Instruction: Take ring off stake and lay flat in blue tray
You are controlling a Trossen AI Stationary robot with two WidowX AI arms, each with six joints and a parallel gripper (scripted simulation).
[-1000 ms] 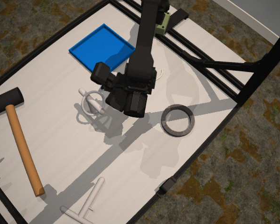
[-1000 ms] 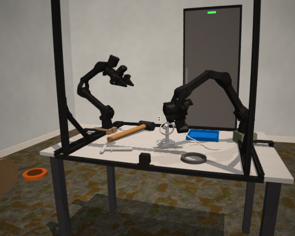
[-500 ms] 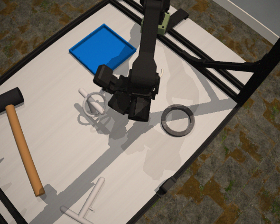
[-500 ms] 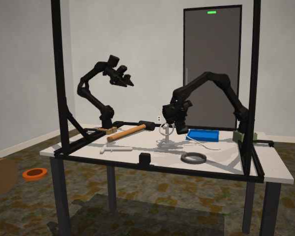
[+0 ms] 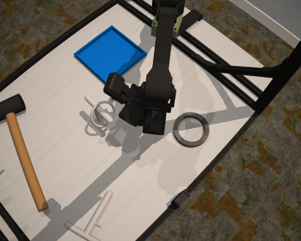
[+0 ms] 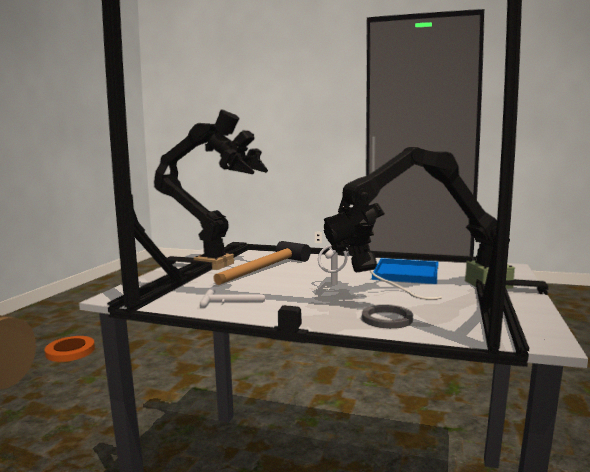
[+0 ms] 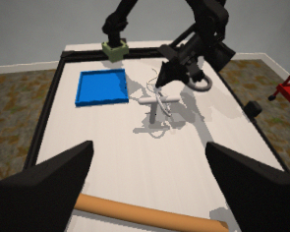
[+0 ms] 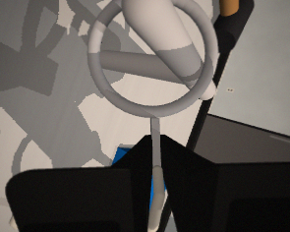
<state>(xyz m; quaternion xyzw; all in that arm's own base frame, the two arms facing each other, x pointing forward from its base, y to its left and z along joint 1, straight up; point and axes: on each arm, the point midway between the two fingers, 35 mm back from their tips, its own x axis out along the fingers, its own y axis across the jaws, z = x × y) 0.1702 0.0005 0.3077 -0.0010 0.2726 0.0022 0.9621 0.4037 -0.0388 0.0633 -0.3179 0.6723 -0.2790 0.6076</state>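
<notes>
The right jaws (image 5: pixel 112 99) (image 6: pixel 343 251) are closing on the stem (image 8: pixel 155 129) under the ring (image 5: pixel 92 115) (image 6: pixel 319 259) (image 7: pixel 162 109) (image 8: pixel 152 112), with the pale line (image 5: pixel 174 78) (image 6: pixel 412 294) (image 8: pixel 157 197) trailing behind. That grip looks like the part that is done.

The ring is hanging around the crossbar of the stake (image 5: pixel 96 107) (image 6: pixel 334 274) (image 7: pixel 152 114) (image 8: pixel 157 29), left of centre in the top view, so the removal is not finished. The blue tray (image 5: pixel 106 51) (image 6: pixel 407 271) (image 7: pixel 102 87) (image 8: pixel 119 156) is sitting flat and open side up on the surface, in the upper left of the top view, with no ring in it.

Sliding the ring off the bar's end, carrying it over, laying it flat inside, letting go and moving clear are all remaining. The left jaws (image 6: pixel 260 171) are standing wide open, gripping nothing, away from the stake.
</notes>
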